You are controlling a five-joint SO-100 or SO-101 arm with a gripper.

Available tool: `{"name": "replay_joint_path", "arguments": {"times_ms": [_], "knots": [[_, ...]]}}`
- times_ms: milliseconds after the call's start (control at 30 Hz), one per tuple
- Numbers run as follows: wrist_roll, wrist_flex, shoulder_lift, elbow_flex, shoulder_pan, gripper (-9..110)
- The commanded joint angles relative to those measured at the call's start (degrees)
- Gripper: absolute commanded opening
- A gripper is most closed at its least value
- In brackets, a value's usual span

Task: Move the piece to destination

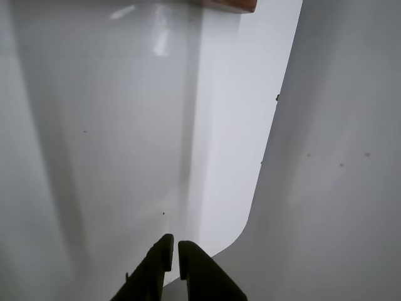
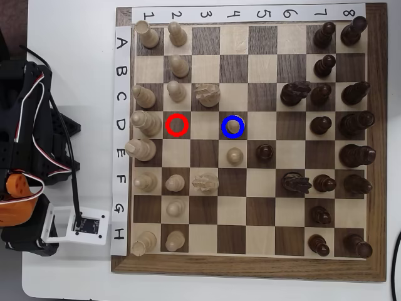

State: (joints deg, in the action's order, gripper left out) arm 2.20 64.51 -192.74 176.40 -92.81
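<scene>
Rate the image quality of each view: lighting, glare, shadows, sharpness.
Wrist view: soft and low in contrast, a glare streak on the white table near the top, long grey shadow bands, and the dark fingers almost silhouettes. Overhead view: evenly lit and sharp, the chessboard labels readable, the blue ring and red ring crisp, only short shadows beside the pieces.

Arm [image 2: 31, 150] folded at the overhead view's left edge, orange-and-black wrist end low-left — in the wrist view, gripper [image 1: 173, 246] enters from the bottom, dark fingers [image 1: 156, 263] nearly together, narrow gap, nothing held.
</scene>
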Motion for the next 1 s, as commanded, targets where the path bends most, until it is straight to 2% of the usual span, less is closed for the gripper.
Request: {"name": "replay_joint_path", "arguments": {"times_ms": [0, 967], "knots": [[-0.5, -0.6, -3.5, 2.2, 0.4, 0], [-3.2, -2.4, -3.6, 2.7, -2.9, 0]]}}
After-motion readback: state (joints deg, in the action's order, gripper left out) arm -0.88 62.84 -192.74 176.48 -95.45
